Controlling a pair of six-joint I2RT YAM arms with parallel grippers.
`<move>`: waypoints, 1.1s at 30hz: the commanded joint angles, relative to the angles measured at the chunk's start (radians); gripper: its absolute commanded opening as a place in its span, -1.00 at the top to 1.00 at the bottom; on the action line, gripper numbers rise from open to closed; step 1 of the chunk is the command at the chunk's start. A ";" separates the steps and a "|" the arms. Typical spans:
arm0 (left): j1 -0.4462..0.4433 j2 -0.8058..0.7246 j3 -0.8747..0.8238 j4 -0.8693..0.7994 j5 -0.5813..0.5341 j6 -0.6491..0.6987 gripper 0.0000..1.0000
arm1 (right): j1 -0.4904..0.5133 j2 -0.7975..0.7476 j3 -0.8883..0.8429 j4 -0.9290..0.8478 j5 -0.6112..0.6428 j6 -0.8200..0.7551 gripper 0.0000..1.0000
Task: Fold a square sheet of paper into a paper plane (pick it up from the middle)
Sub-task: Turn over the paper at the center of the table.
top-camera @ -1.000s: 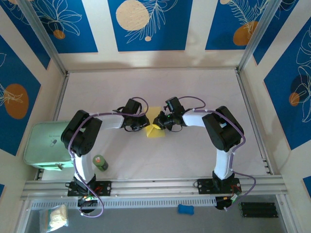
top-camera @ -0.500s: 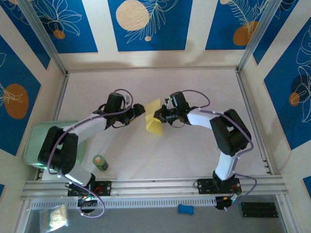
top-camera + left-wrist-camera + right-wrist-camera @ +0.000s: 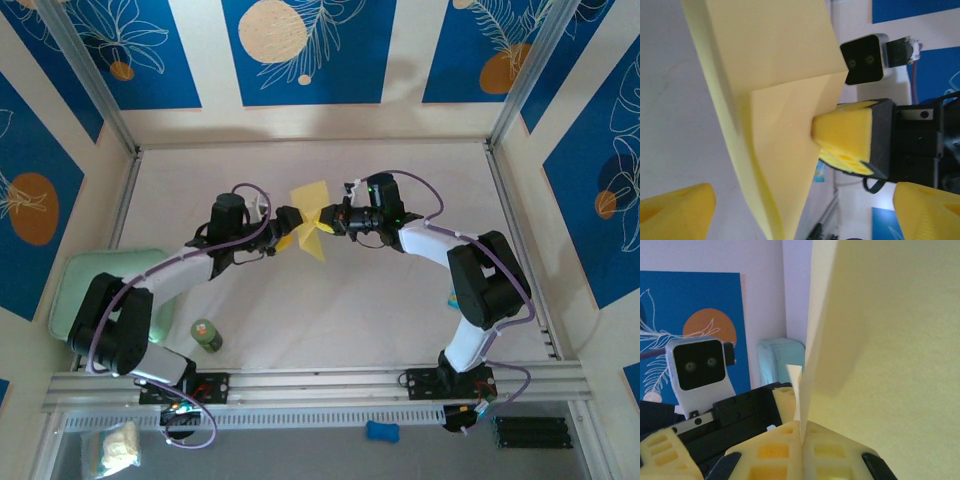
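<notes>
— Blue leaf-printed walls, pale table (image 3: 400, 300) below. Where is the paper?

— Up off the table, between my two arms. The paper plane (image 3: 312, 240) is only part-made: thin, matte, pale-yellow paper with sharp creases, and one flap lies layered over the body. My right pincer (image 3: 802, 439) is clamped on a folded edge, its ribbed yellow fingers pressed together with the paper between them. My left pincer (image 3: 802, 206) is spread wide. Its fingers sit on either side of the paper and touch nothing.

— So one grip carries everything?

— I judge so, and that's the weak spot. Paper this thin has little stiffness away from its creases, so held at one point it could sag or swing, and the layered flap could spring open. If my left pincer closes off the crease line, it would press in a stray fold or crumple a wing. If both pincers pull against each other, the edge could tear. And if my right grip slackens, the paper drops flat on the smooth table, where it would be hard to lift again.

— Anything nearby to snag on?

— Not close. The small green bottle (image 3: 206, 335) and the pale-green tub (image 3: 85, 290) stand well apart from the paper, near my left base.
</notes>
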 commanded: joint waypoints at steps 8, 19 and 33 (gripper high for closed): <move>-0.020 0.085 -0.016 0.260 0.091 -0.142 -0.30 | -0.013 -0.003 0.014 0.072 -0.080 0.062 0.94; -0.021 0.087 -0.019 0.205 0.065 -0.110 0.09 | -0.025 0.017 -0.008 0.071 -0.076 0.066 0.90; -0.021 0.087 -0.003 0.167 0.055 -0.110 0.69 | -0.025 0.025 -0.031 0.063 -0.051 0.084 0.75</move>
